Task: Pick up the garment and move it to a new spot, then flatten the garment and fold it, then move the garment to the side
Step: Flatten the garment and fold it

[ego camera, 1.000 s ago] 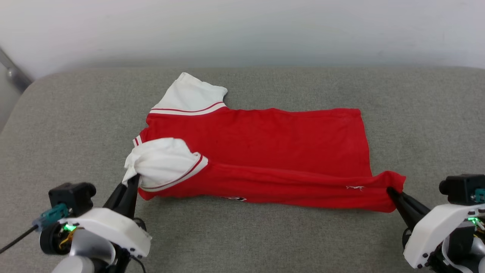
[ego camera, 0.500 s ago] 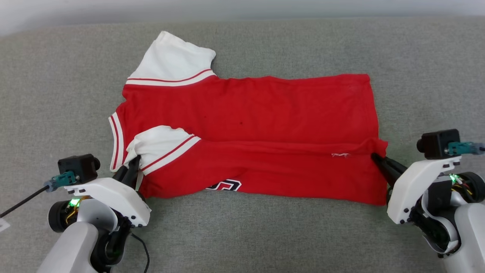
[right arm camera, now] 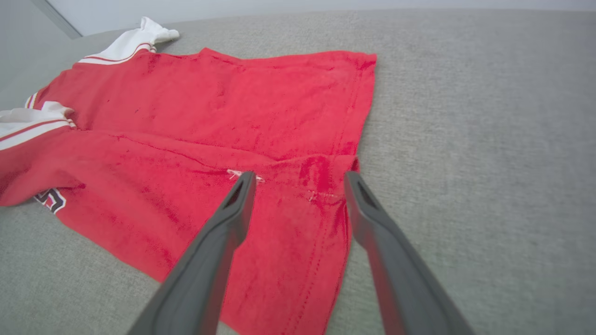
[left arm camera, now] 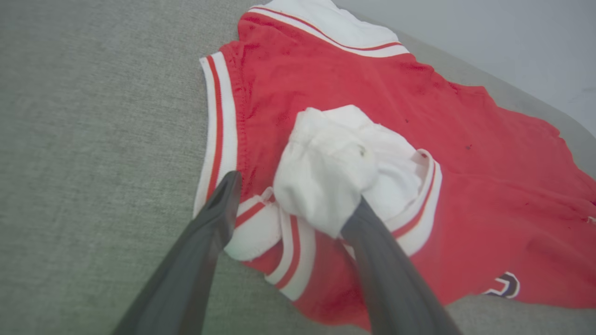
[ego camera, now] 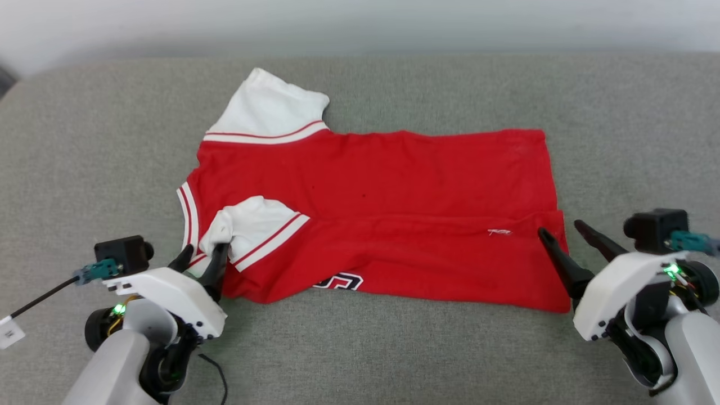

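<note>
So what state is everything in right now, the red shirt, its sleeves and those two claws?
T-shirt: lying on the grey cushion, near long edge folded over the body.
Near sleeve: bunched up on the red body.
Far sleeve: spread out.
Left gripper: open, at the near sleeve, gripping nothing.
Right gripper: open, at the hem corner, gripping nothing.

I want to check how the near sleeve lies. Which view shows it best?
Left wrist view: the sleeve lies bunched and close, against one finger of the open left gripper. Head view shows it small; right wrist view catches its edge at far left.
</note>
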### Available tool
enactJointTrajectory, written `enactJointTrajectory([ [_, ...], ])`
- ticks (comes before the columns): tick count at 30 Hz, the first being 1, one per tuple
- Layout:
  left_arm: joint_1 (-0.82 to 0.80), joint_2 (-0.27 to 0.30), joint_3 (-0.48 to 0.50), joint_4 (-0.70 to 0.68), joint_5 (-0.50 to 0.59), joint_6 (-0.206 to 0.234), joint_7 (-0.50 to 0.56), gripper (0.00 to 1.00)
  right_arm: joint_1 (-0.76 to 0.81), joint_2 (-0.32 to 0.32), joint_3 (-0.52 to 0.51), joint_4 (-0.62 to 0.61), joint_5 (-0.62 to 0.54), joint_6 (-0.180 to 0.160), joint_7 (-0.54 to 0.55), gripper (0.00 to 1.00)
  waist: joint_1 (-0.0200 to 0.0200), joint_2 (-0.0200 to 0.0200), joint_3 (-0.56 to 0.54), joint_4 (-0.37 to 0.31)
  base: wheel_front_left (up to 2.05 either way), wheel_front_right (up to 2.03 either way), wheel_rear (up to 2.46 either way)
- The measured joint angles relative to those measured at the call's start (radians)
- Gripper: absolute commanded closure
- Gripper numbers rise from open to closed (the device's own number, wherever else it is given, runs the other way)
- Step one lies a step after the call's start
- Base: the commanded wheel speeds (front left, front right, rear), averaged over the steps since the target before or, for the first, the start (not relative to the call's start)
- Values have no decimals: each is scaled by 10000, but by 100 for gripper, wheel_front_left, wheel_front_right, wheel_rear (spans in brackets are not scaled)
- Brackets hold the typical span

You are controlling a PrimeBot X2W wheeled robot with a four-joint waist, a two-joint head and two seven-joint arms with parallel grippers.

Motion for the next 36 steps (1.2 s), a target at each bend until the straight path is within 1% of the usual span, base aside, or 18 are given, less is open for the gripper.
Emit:
enactJointTrajectory([
  [2,76,86,77,42,-8,0,-104,0,245,-48,-77,-249,-61,-2,-571,0,0,0,-249,-2,0,0,0],
  [6,279,397,194,-157,-50,23,-56,0,779,-84,-416,-859,-671,-2,-1716,0,-1,0,-807,-12,0,0,0],
  [10,315,899,184,-621,96,163,360,0,1436,173,-941,-1588,-1499,-2,-2571,0,-2,0,-1345,-21,0,0,0],
  [12,337,1216,94,-930,117,190,823,0,1816,410,-1189,-1975,-1802,-2,-2723,0,-3,0,-1581,-29,0,0,0],
  [15,369,1848,-102,-1290,121,190,1873,0,2356,742,-1473,-2581,-2155,-2,-2729,0,-3,0,-1822,-90,0,0,0],
  [20,405,2675,-433,-1837,-178,81,3791,0,2829,1122,-1701,-3494,-2437,-2,-2477,0,-4,0,-1705,-325,0,0,0],
  [22,394,2803,-458,-2021,-395,33,4311,0,2840,1200,-1724,-3799,-2514,-2,-2405,0,-4,0,-1506,-414,0,0,0],
  [26,215,2959,-543,-2052,-702,96,5185,0,2713,1308,-1730,-4192,-2652,-2,-2314,0,-3,0,-986,-616,0,0,0],
  [32,-221,2828,-594,-1348,-1108,86,5866,0,2338,1423,-1653,-4311,-2690,-2,-2322,0,-1,0,-131,-944,0,0,0],
  [36,-437,2798,-665,-928,-1373,25,6412,0,2215,1430,-1691,-4247,-2635,-2,-2326,0,-2,0,241,-1182,0,0,0],
])
